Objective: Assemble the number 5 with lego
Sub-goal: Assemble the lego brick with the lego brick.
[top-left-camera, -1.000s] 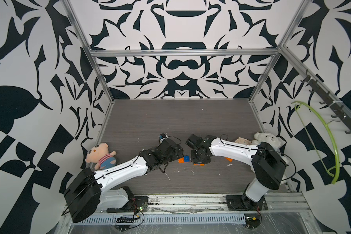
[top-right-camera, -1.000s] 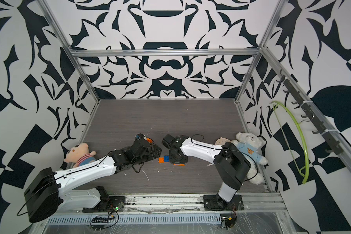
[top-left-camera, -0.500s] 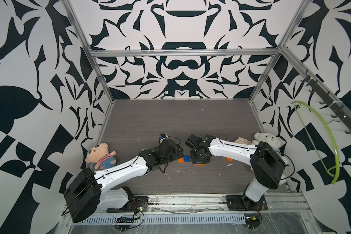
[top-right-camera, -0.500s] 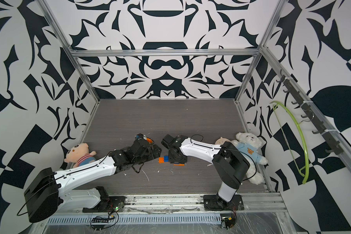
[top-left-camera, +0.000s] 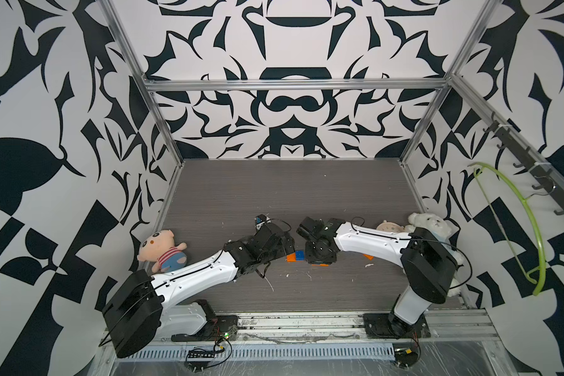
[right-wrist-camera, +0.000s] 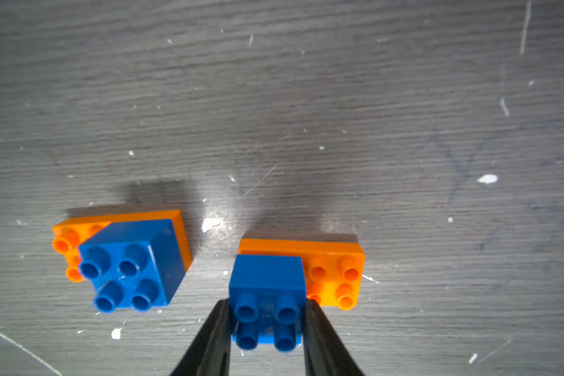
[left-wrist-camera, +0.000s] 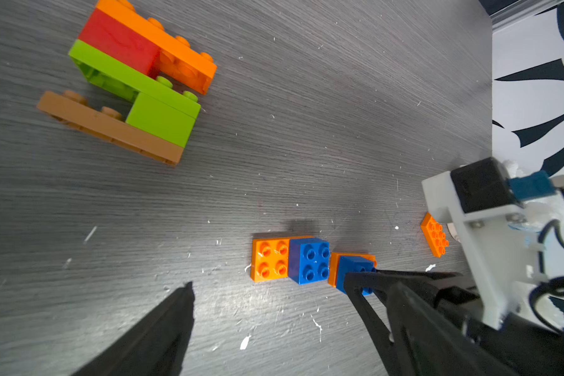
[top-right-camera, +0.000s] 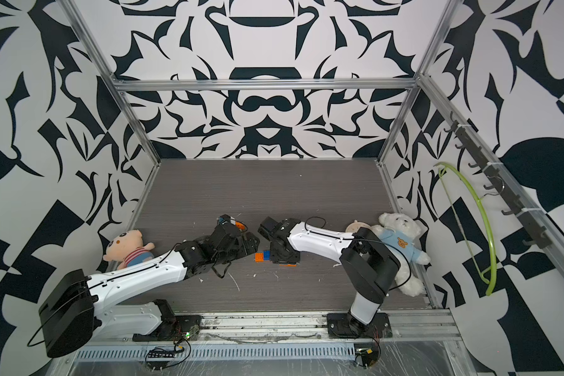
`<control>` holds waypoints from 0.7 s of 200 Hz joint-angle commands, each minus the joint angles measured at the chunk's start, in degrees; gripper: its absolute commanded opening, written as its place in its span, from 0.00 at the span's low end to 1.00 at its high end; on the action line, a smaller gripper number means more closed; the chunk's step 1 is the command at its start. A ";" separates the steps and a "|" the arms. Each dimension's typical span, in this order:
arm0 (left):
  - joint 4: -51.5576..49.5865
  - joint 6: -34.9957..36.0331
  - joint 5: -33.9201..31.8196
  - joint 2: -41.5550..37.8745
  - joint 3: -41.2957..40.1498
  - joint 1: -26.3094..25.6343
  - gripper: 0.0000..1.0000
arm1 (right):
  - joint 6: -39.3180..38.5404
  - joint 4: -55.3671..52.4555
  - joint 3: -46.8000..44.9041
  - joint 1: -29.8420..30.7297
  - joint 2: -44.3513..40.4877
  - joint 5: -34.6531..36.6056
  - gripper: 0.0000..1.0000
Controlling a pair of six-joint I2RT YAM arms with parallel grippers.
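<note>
Blue four-stud lego brick on orange plate, pinched by R hand; L hand spread wide.

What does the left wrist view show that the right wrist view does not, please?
Left wrist only: the stacked orange, red, lime green and brown lego and a loose orange plate. Both: the right gripper clamping the held blue brick from both sides; that brick and the other blue brick, each on an orange base.
</note>
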 commanded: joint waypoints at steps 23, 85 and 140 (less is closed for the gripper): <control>-0.42 -0.29 -0.09 0.64 -0.63 0.13 0.99 | 0.80 -2.86 -0.33 0.31 3.03 1.19 0.38; -0.51 -0.20 0.01 1.39 -0.26 0.15 0.99 | 0.01 -1.72 -1.93 0.30 6.78 0.32 0.36; -0.95 -0.29 -0.45 1.44 -0.08 0.13 0.99 | -0.60 0.59 -4.90 0.22 9.88 -0.98 0.35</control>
